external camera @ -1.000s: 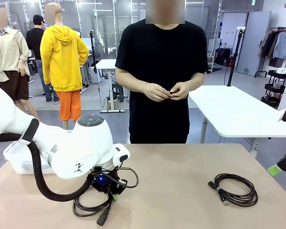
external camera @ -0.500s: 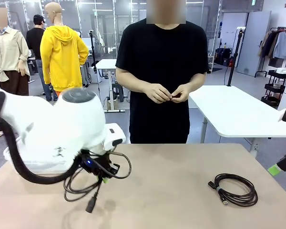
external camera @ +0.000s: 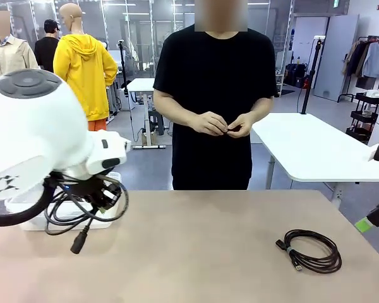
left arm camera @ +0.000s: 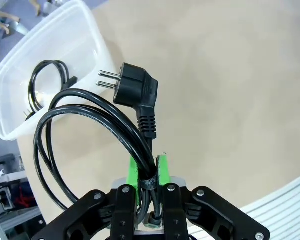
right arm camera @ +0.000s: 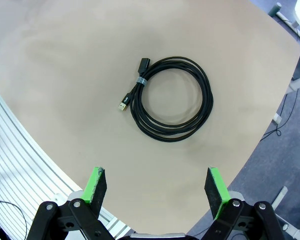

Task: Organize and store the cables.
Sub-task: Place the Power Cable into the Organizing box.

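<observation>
Held cable (left arm camera: 136,89); second cable (left arm camera: 33,87) inside bin (left arm camera: 65,35)

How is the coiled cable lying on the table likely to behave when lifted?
Likely floppy: the coiled cable is thin, so loops may sag. A band near its ends binds them, so it probably stays coiled. Lying flat, it should not roll.

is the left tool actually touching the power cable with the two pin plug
Touching. The left wrist view shows the left tool with its green pads clamped on both sides of the power cable.
</observation>
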`<state>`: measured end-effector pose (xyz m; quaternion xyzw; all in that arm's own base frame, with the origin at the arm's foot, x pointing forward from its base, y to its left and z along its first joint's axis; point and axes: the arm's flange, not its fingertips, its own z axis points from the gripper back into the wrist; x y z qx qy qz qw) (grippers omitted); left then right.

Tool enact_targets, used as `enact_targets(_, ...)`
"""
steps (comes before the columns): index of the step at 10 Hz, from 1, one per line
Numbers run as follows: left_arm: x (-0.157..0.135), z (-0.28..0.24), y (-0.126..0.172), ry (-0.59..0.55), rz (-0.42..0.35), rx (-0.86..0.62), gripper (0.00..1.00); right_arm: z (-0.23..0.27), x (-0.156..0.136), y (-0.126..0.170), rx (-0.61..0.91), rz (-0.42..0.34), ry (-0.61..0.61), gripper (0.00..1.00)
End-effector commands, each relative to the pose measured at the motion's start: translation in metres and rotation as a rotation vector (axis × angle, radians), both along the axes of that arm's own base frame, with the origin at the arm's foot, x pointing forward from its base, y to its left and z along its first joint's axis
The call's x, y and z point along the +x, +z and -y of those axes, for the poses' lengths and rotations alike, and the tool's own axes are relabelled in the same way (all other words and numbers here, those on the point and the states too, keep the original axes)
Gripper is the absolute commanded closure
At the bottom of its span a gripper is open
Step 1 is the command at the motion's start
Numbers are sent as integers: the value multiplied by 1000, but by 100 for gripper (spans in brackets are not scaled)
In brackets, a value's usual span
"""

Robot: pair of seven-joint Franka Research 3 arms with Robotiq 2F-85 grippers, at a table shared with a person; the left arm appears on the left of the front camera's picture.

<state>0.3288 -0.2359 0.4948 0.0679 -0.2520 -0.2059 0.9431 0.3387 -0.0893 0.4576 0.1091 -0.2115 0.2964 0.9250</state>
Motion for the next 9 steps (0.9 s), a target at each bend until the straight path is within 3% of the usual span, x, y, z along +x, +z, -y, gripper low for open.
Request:
enact_targets(1,-1,14,-2,3,-4,0,87,-1,0,0,5,-8,-14,0)
enact_targets(4,-1,14,-2,3,-4,0,87,-1,0,0,5,-8,-14,0)
enact_targets(5,-4,7,-5,-7,-6,9,82,-1,0,0,5,-8,-14,0)
enact_targets(9,47,-59,35,106,40,-23,82,-1,0,0,5,-8,-14,0)
